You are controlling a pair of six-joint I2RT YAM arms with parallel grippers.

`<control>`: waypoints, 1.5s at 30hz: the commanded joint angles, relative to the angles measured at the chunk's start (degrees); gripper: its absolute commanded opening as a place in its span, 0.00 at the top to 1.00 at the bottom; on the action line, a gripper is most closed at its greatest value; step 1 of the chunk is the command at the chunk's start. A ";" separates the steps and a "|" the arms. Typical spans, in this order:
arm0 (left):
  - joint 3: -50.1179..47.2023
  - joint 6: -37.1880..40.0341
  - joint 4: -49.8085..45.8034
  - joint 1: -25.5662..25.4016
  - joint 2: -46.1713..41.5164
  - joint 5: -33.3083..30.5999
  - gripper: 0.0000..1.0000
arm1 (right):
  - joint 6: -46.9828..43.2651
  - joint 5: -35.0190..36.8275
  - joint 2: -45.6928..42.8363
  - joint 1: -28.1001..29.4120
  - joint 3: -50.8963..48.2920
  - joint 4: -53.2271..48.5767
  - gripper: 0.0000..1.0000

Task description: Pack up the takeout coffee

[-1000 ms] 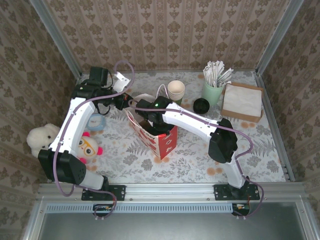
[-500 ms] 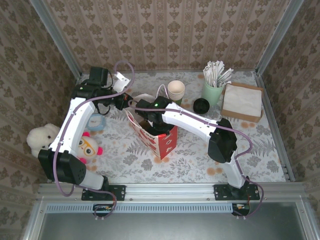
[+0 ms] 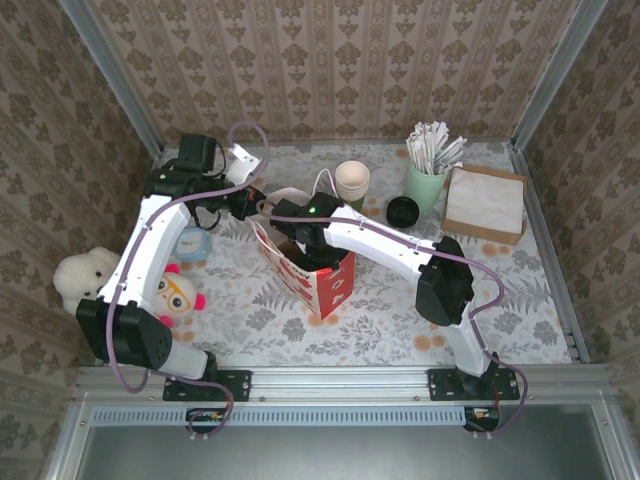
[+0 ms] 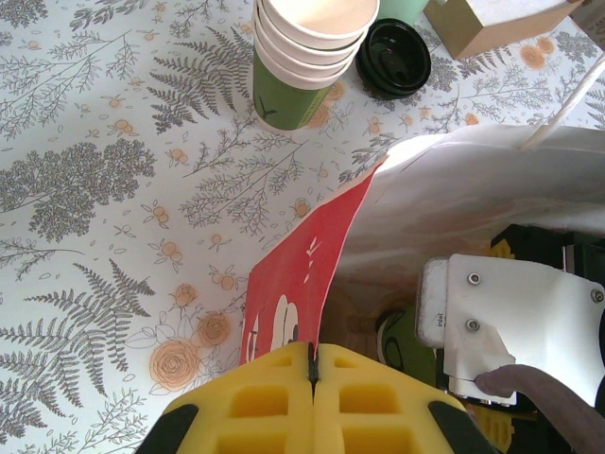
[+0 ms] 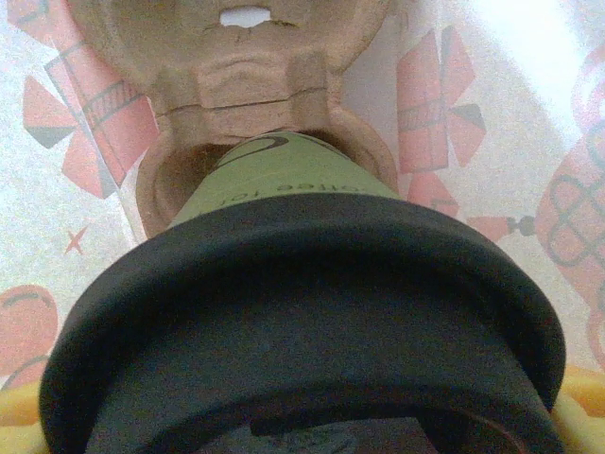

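while the left fingers (image 4: 255, 409) pinch the rim of the bag (image 4: 301, 274), closed tight, the right fingers (image 5: 588, 416), spread wide, grip the coffee (image 5: 284, 284) down inside the bag, its base in a pulp tray (image 5: 236, 57) socket. releasing and pulling out look to be what's left. dark green cup, black lid on.

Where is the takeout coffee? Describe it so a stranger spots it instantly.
Find the red-and-white paper bag mid-table. Inside it, at a brown pulp carrier, is the green takeout coffee, gripped by the right tool. Its black lid sets it apart from the stacked lidless cups behind the bag.
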 commanded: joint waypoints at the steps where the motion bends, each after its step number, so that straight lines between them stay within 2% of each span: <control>1: -0.33 -0.62 0.94 0.42 -1.52 1.77 1.00 | -0.04 -0.56 3.35 0.08 -0.43 -3.39 0.37; 14: -0.26 -0.84 1.98 0.16 -1.61 2.24 1.00 | 0.61 -0.72 0.91 0.43 2.61 -6.53 0.37; 24: -0.36 -0.89 2.93 0.07 -1.68 2.82 1.00 | 1.25 -0.12 4.20 0.22 3.43 -9.60 0.36; 30: -0.77 -1.16 3.54 0.07 -1.82 3.17 1.00 | 0.94 -0.52 5.98 0.07 1.33 -7.88 0.37; 45: -0.63 -0.63 2.39 0.07 -2.22 2.48 1.00 | 1.15 -0.73 4.07 0.07 0.53 -3.81 0.37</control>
